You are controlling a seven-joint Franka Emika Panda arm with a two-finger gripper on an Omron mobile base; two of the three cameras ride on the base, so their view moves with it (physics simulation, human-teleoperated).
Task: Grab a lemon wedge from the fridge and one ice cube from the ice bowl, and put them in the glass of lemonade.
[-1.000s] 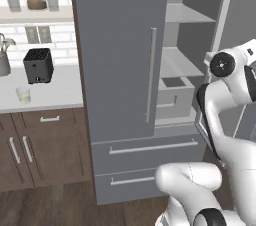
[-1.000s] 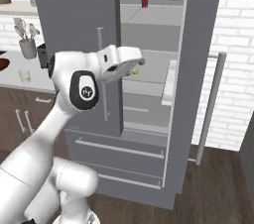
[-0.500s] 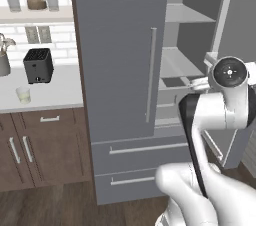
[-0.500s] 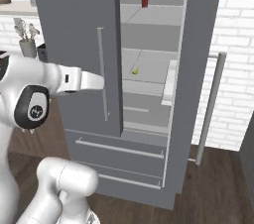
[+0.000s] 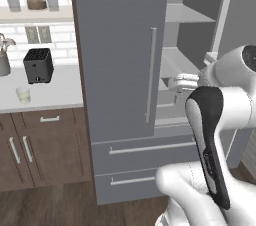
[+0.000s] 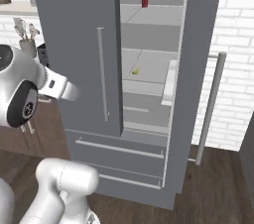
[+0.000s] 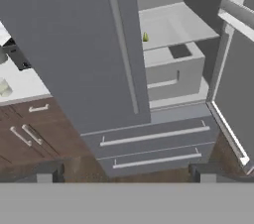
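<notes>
With the right door of the fridge (image 6: 79, 44) open, the lemon wedge (image 6: 135, 71) rests on a middle shelf, the gripper (image 7: 124, 172) empty, fingers apart.

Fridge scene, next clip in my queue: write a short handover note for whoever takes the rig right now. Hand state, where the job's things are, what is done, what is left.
Hand: open, empty, facing the fridge from outside it.
Fridge: right door swung open, left door shut.
Lemon wedge: lying on a middle shelf inside, untouched; also seen in the hand view.
Glass of lemonade: on the counter left of the fridge, in front of the toaster.
Ice bowl and ice cube: I can't place them from here.
Done: fridge opened.
Left: pick the wedge, drop it in the glass, then fetch one ice cube and add it.
</notes>
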